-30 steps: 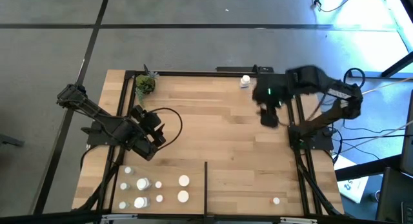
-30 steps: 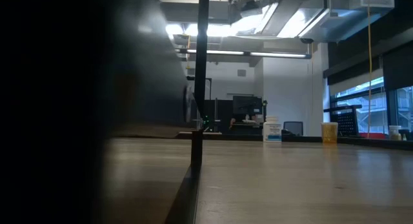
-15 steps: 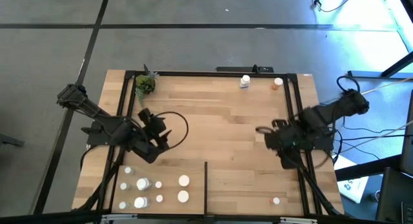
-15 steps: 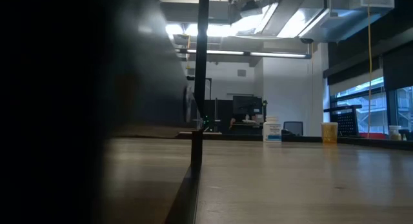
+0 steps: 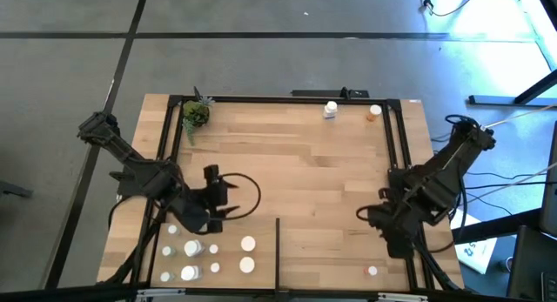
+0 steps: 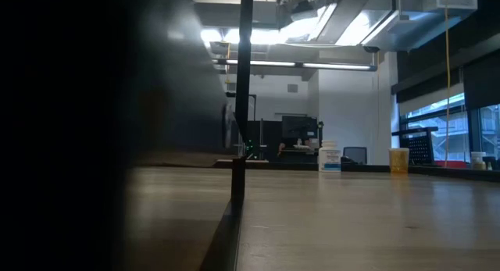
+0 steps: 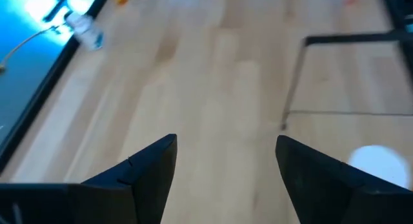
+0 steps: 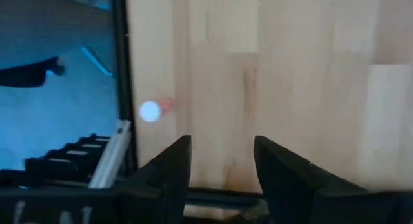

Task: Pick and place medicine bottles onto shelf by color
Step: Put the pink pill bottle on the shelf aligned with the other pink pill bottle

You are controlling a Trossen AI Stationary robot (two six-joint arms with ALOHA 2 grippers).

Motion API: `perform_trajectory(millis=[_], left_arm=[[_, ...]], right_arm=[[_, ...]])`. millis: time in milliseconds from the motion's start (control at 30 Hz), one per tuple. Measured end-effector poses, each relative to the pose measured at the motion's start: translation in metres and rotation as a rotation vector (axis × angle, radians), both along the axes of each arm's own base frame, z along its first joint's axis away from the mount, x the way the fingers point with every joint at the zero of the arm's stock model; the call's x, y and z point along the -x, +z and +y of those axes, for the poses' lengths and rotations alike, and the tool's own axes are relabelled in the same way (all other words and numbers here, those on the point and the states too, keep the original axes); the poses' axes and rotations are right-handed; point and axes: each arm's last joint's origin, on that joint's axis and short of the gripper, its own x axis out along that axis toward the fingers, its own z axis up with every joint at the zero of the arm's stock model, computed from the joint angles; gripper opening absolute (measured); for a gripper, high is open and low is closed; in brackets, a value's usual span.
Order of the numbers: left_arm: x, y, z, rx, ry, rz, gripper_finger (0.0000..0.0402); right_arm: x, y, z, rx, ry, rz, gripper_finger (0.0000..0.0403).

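While I watch, the right gripper (image 5: 370, 217) has swung from the shelf's (image 5: 305, 163) upper right to lower right, left gripper (image 5: 219, 200) edging toward lower-left medicine bottles (image 5: 209, 258); both open, empty.

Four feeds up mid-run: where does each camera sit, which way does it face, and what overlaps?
High: overhead, straight down on the shelf; both arms show.
Low: at board level, looking across at the room; no arm shows.
Left wrist: on the left gripper, open, over bare planks.
Right wrist: on the right gripper, open, facing the small red bottle.
Shared: the divider strip is in the high and left wrist views.
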Motion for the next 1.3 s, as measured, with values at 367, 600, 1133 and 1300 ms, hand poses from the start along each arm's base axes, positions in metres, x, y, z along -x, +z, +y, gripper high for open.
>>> perform_trajectory(millis=[367, 600, 1133, 1300], left_arm=[[0.003, 0.018, -0.037, 0.064, -0.279, -0.166, 0.0257], [0.007, 0.023, -0.046, 0.106, -0.311, -0.218, 0.0257], [0.003, 0.028, -0.045, 0.126, -0.279, -0.269, 0.0257], [0.003, 0.027, -0.045, 0.126, -0.279, -0.268, 0.0257]], right_arm=[[0.018, -0.044, 0.041, -0.097, 0.131, -0.103, 0.017], [0.026, -0.071, 0.052, -0.096, 0.188, -0.118, 0.017], [0.024, -0.085, 0.066, -0.077, 0.196, -0.136, 0.017], [0.022, -0.085, 0.068, -0.1, 0.192, -0.151, 0.017]])
